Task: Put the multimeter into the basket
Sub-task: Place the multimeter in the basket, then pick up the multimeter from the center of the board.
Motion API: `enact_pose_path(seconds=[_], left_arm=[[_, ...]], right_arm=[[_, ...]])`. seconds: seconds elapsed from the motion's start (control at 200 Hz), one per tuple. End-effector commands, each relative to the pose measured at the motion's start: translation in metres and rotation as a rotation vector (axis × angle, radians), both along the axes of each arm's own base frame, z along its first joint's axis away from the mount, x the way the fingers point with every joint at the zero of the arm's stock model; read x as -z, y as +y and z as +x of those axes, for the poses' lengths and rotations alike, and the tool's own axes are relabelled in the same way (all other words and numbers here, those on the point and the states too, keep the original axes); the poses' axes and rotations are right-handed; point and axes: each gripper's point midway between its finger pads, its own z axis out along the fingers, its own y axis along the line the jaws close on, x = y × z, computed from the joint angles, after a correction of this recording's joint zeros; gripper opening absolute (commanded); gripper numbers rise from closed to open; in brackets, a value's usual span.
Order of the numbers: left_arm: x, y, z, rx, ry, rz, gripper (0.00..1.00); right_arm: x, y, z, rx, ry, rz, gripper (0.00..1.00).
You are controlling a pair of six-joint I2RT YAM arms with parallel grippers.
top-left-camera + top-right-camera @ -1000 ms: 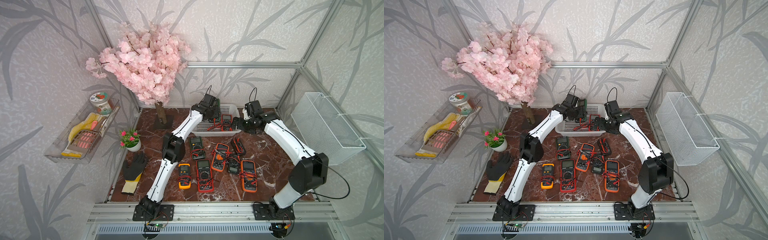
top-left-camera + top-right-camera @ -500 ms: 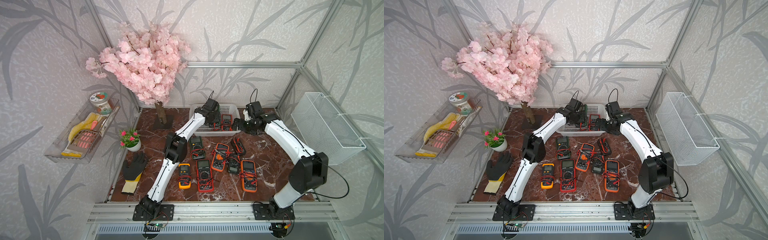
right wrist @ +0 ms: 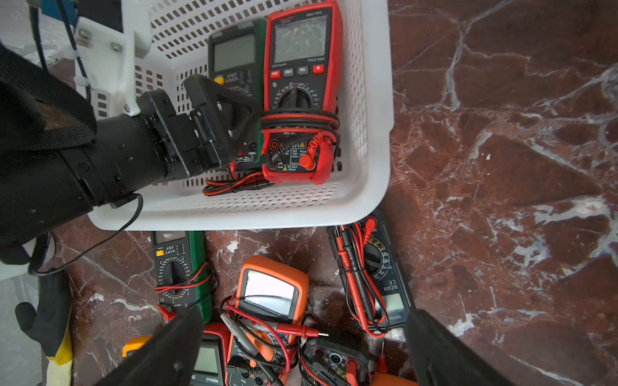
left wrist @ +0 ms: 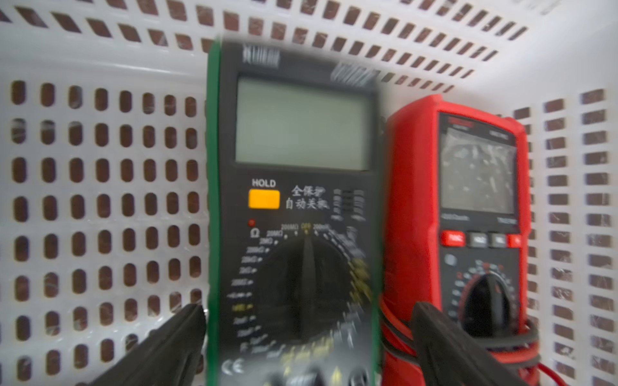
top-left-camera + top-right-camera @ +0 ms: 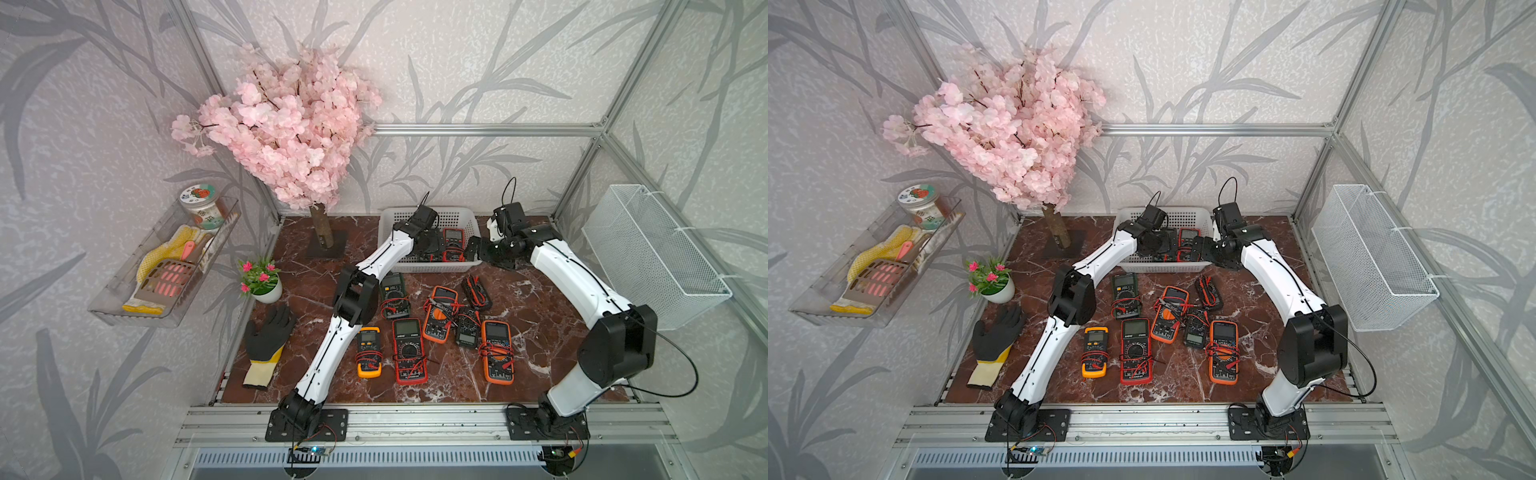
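A: Left wrist view: looking down into the white perforated plastic basket and finding the black multimeter with the green casing lying flat on its floor, touching the red multimeter with wrapped leads on its right.

B: Gripping it, or not?

A: Not gripping, by the look of it. Straddling its lower end with the left gripper, black fingers spread wide on either side. Blurring a little, so not swearing to a clear gap.

B: Wrapping up the drop-off for this one, then. And over on the right?

A: Hovering empty with the right gripper, fingers parted wide too, hanging just near of the basket's near rim, over the meters lying on the red-brown marble tabletop.

B: Counting seven meters out there in both top views, so judging the job as only partly done.

A: Calling next for raising the left gripper straight up, clearing the basket walls and the red leads. Then choosing another meter, perhaps the dark green multimeter lying closest to the basket, or the orange multimeter beside it, and closing across its narrow sides.
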Motion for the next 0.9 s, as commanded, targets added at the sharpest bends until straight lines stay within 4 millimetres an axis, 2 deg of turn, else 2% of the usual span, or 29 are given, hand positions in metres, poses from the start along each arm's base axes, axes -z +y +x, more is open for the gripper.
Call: enact_pose_path(seconds=[0.0, 0.165, 0.31, 0.43, 0.535, 0.705, 0.895], left_arm=[[-0.025, -0.013, -0.001, 0.024, -0.032, -0.041, 1.0], [-0.055, -0.012, -0.004, 0.021, -0.067, -0.056, 1.0], [-0.09, -0.004, -0.012, 0.015, -0.11, -0.048, 1.0], [-0.119, 0.012, -0.025, 0.001, -0.143, -0.01, 1.0], [-0.132, 0.033, -0.043, -0.026, -0.142, 0.033, 1.0], [-0.133, 0.073, -0.082, -0.104, -0.117, 0.105, 1.0], [-0.117, 0.114, -0.128, -0.187, -0.096, 0.14, 1.0]], right_arm=[[-0.006, 0.0, -0.005, -0.01, -0.012, 0.014, 0.99], [-0.006, 0.002, -0.006, -0.013, -0.01, 0.029, 0.99], [-0.008, 0.004, -0.007, -0.016, -0.019, 0.047, 0.99], [-0.009, 0.006, -0.009, -0.02, -0.034, 0.067, 0.99], [-0.007, 0.01, -0.01, -0.025, -0.028, 0.082, 0.99], [-0.001, 0.019, -0.017, -0.049, -0.022, 0.084, 0.99], [0.006, 0.036, -0.034, -0.106, -0.016, 0.062, 0.99]])
